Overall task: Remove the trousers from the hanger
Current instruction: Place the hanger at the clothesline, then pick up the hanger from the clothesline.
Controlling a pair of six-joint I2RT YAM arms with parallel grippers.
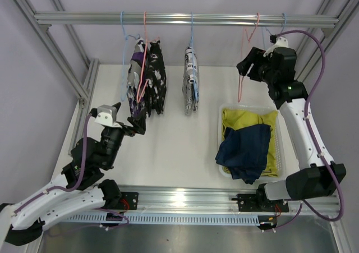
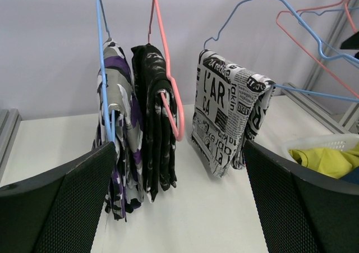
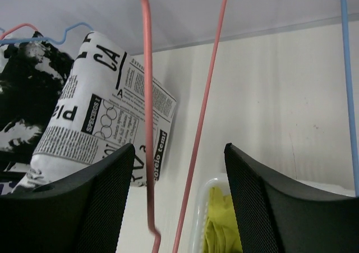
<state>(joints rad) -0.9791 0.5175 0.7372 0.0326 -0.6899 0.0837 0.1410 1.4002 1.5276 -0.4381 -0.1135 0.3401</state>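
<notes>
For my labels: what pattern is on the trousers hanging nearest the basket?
The trousers carry black newspaper-style lettering on white, clearest in the left wrist view.

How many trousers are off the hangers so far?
Done: the yellow-green trousers and navy blue trousers lie in the white plastic basket. In hand: the open right gripper is at an empty pink wire hanger; the left gripper is open, holding nothing. Left: purple-grey camouflage trousers, black-patterned trousers and newsprint-patterned trousers hang on hangers.

White table (image 1: pixel 168 152), white basket (image 1: pixel 247 107) on its right side
</notes>
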